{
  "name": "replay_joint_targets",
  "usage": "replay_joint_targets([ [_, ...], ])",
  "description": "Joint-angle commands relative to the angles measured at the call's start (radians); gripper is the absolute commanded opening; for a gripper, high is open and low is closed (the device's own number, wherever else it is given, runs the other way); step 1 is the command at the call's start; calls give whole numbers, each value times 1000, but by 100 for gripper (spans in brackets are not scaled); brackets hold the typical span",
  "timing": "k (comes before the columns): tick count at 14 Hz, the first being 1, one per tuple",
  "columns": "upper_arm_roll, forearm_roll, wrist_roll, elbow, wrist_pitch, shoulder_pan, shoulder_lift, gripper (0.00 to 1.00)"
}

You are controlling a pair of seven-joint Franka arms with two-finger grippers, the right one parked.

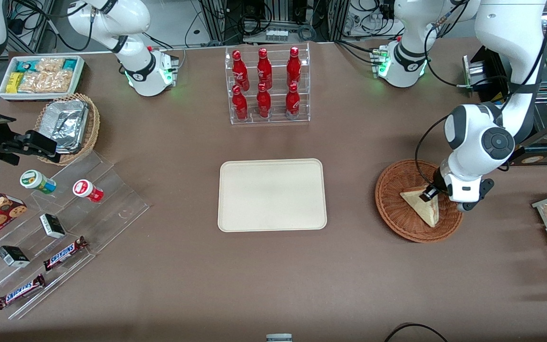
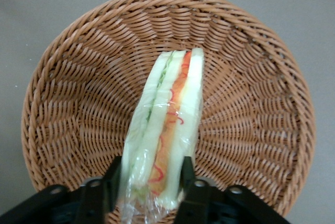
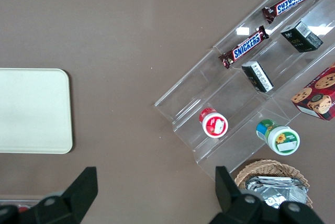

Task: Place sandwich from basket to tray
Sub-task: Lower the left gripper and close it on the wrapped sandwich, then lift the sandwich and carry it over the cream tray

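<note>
While claw (image 2: 149, 182) grips sandwich (image 2: 167, 124) inside wicker basket (image 2: 68, 103), cream tray (image 1: 272, 194) bare

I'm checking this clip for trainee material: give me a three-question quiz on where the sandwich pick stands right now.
1. True or false: the sandwich already lies on the tray.
2. What do the fingers of the gripper flank? A) the basket rim B) the sandwich C) a bottle
3. Fill in: the sandwich sits in the ___.

Key
1. False; it is in the basket, and nothing lies on the tray.
2. B; one finger on each side of the wrapped wedge.
3. basket
</note>
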Motion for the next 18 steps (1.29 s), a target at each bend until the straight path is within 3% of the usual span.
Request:
replay_joint_targets([
  [1, 3, 6, -28, 16, 3, -9, -1, 0],
  [4, -4, 7, -27, 18, -18, -63, -50, 0],
  [8, -7, 6, -30, 137, -266, -230, -79, 0],
  [11, -7, 1, -77, 270, -307, -409, -1, 0],
  [18, -7, 6, -142, 634, -304, -641, 314, 0],
])
